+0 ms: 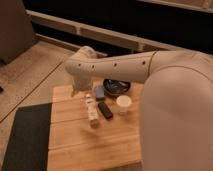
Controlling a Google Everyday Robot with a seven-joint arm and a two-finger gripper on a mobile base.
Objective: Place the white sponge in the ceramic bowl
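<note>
Claw point(76, 92) hangs at desk's far-left corner, jaws apart, empty. White sponge point(99, 91) sits near far edge, just beside ceramic bowl point(117, 87). Descend vertically, pinch short sides, avoid whitish bar point(91, 110).

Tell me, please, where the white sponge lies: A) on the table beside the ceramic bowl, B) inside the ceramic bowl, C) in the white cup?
A: the white sponge lies on the table beside the ceramic bowl, with the hand over the table's far corner, apart from it.
</note>
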